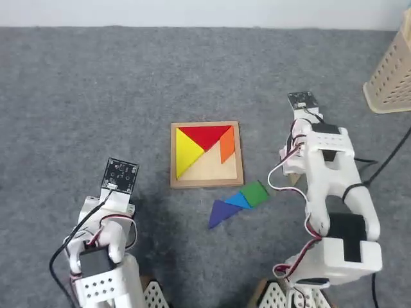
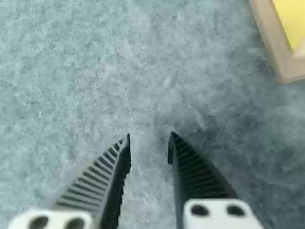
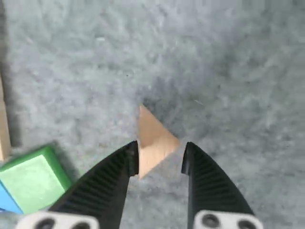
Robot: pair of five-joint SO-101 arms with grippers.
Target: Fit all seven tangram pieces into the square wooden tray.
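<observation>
The right gripper (image 3: 160, 147) points down from its outstretched arm, jaws spread astride one plain wooden triangle (image 3: 153, 140); one finger is at the triangle's edge, the other just clear. The left gripper (image 2: 149, 139), partly spread and holding nothing, hangs low at 8 o'clock of the tray (image 1: 206, 182). Three pieces lie in the tray: red triangle (image 1: 205, 136), yellow triangle (image 1: 187, 153), orange parallelogram (image 1: 227, 145). Three more lie at its 5 o'clock: green square (image 1: 255, 192), blue triangle (image 1: 239, 200), purple triangle (image 1: 221, 212).

In the high view, the pale wooden triangle piece (image 3: 155, 136) is almost wholly hidden under the right arm. Its near edge shows between the fingers in the right wrist view. The blue piece (image 3: 5, 200) and square wooden tray (image 3: 2, 124) are cut by the right wrist frame edge. The tray corner and yellow triangle (image 2: 291, 19) are clipped in the left wrist view. The beige slatted basket (image 1: 392, 67) is cut off at the high view's edge.
</observation>
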